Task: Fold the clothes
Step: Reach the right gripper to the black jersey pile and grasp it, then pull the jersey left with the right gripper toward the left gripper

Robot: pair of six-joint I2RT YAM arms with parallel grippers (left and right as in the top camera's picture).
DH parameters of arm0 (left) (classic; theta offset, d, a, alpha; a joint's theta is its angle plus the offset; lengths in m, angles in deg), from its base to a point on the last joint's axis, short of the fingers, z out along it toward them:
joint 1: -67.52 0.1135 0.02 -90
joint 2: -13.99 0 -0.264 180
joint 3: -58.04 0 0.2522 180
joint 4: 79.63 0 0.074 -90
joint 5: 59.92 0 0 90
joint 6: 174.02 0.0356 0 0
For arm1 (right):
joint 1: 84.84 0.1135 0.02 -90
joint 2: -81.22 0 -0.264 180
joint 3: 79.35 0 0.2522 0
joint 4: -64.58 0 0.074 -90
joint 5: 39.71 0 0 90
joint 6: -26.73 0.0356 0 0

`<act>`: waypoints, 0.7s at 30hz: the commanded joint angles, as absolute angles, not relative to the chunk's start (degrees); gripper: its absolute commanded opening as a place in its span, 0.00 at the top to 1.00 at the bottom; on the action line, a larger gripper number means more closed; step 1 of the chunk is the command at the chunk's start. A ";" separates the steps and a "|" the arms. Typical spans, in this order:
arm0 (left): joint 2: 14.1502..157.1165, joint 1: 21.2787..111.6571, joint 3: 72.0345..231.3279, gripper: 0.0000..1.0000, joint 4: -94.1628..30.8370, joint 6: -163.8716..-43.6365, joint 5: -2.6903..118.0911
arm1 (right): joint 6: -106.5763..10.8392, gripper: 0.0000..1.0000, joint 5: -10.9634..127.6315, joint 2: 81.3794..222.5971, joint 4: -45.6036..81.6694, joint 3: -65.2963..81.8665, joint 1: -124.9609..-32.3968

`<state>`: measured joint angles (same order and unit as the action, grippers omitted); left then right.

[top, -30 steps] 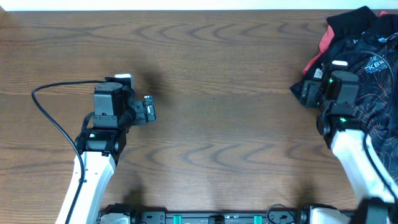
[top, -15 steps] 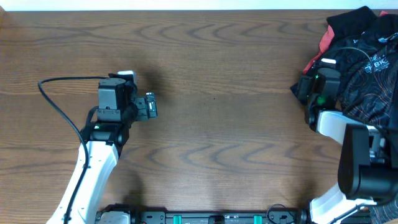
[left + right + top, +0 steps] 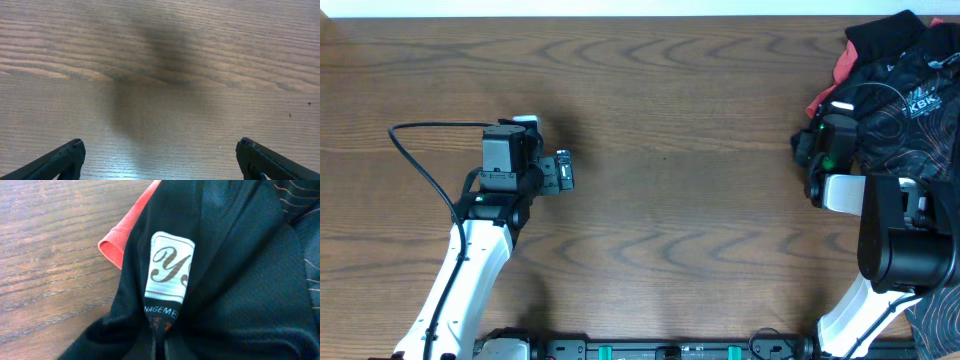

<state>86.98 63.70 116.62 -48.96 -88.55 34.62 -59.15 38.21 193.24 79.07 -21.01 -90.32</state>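
A heap of clothes (image 3: 905, 95) lies at the table's far right: a black garment with thin line print (image 3: 240, 280) over a coral-red one (image 3: 122, 235). My right gripper (image 3: 817, 145) sits at the heap's left edge. In the right wrist view its fingers (image 3: 160, 347) are pressed together on black fabric just below a white neck label (image 3: 169, 265). My left gripper (image 3: 563, 172) hovers over bare wood left of centre, far from the clothes. It stands wide open (image 3: 160, 155) with nothing between its fingertips (image 3: 70, 155).
The wooden table (image 3: 670, 200) stretches between the two arms. A black cable (image 3: 420, 150) loops out to the left of the left arm. The right arm's black and white links (image 3: 895, 240) stand near the table's right front corner, partly over the clothes.
My right gripper has closed on the black fabric at the heap's left edge, and the right arm has swung so its elbow sits lower right. The left arm drifted slightly right.
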 commanded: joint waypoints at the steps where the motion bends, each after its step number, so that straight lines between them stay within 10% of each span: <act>1: 87.33 63.83 117.65 0.02 -49.20 -89.08 35.03 | -57.94 0.99 38.04 191.08 78.19 -20.58 -90.80; 21: 87.33 63.83 117.65 0.02 -50.14 -89.10 35.65 | -64.30 0.96 82.06 170.47 56.05 -19.03 -64.50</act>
